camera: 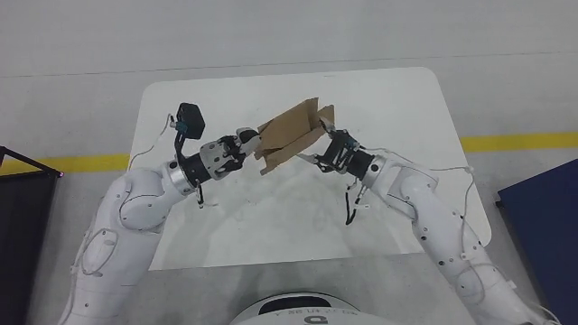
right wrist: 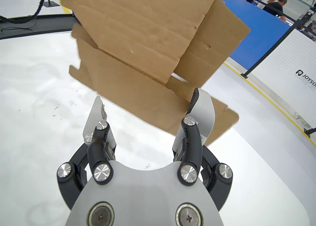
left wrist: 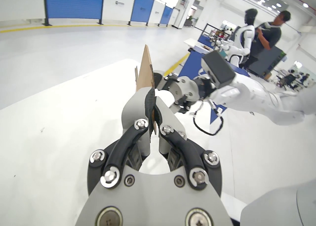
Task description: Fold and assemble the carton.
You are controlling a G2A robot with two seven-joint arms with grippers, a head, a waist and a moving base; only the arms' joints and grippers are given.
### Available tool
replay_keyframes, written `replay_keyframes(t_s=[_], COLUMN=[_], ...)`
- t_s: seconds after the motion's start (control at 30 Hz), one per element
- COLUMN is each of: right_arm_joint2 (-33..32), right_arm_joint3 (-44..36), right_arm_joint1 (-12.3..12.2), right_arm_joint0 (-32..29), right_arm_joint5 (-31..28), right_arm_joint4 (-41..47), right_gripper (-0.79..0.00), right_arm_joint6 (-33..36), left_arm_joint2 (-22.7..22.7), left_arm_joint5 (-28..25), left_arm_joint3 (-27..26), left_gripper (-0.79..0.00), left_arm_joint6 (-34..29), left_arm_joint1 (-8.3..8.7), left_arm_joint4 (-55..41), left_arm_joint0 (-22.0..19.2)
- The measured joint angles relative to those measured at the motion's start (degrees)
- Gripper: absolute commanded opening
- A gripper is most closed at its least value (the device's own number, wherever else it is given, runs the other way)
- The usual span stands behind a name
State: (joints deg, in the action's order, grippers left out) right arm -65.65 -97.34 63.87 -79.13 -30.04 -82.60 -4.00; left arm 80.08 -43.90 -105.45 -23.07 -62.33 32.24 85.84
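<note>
A: Presently, nearest the left wrist, the left hand [left wrist: 151, 103] is seen clamped on one thin edge of the carton [camera: 291, 131], with the board held edge-on between its pads. Is the blank supported elsewhere?

B: Not firmly, it is judged. Beyond the panels the right hand [right wrist: 147, 97] is spread wide. One finger [right wrist: 205, 108] lies against a lower flap and the other stands apart beneath the board. The carton is carried in the air, tilted, between the two hands and above the middle of the worktop [camera: 298, 226].

A: Step in hand?

B: Taken to be the opening of the flattened sleeve. Panels lie nearly flat and flaps hang loose, so assembly is judged barely begun.

A: How is it to be done well?

B: The left pinch should be held firm. The right hand should be closed on a single panel edge, not on two layers, before any push is made. The push should be directed across the creases, so that the sleeve is squared rather than buckled. Slip at the thin left grip is the risk to be watched.
</note>
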Motion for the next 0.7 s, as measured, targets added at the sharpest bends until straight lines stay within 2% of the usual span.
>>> replay_keyframes(t_s=[0.1, 0.2, 0.27, 0.33, 0.43, 0.63, 0.7], right_arm_joint2=[-0.47, -0.64, -0.78, -0.69, -0.34, 0.04, -0.42], right_arm_joint3=[0.63, 0.88, 1.31, 1.54, 2.03, 3.57, 4.52], right_arm_joint1=[-0.17, -0.59, -0.83, -0.94, -1.02, -1.16, -1.14], right_arm_joint0=[0.54, 1.02, 1.18, 1.26, 1.53, 2.18, 2.26], right_arm_joint5=[-2.16, -6.97, -8.93, -9.71, -10.84, -12.21, -11.25], right_arm_joint4=[-0.10, -2.46, -4.10, -5.08, -5.58, -6.38, -5.13], right_gripper=[-0.163, -0.185, -0.262, -0.305, -0.428, -0.400, -0.314], right_arm_joint6=[-1.52, -4.57, -5.94, -6.62, -7.96, -9.07, -8.14], left_arm_joint2=[0.50, 0.90, 1.04, 1.14, 1.26, 1.39, 1.50], left_arm_joint5=[-3.11, -4.70, -4.99, -5.00, -4.72, -4.19, -4.11], left_arm_joint3=[-0.60, -0.78, -0.86, -0.85, -0.61, -0.18, -0.03], left_gripper=[-0.785, -0.785, -0.785, -0.785, -0.785, -0.785, -0.785], left_arm_joint6=[-0.33, -0.61, -0.55, -0.34, -0.01, 0.47, 0.80], left_arm_joint1=[0.29, 0.53, 0.64, 0.72, 0.83, 1.03, 1.10], left_arm_joint4=[0.63, 1.61, 2.19, 2.47, 2.64, 3.30, 3.62], left_arm_joint0=[0.21, 0.26, 0.26, 0.25, 0.03, -0.35, -0.42])
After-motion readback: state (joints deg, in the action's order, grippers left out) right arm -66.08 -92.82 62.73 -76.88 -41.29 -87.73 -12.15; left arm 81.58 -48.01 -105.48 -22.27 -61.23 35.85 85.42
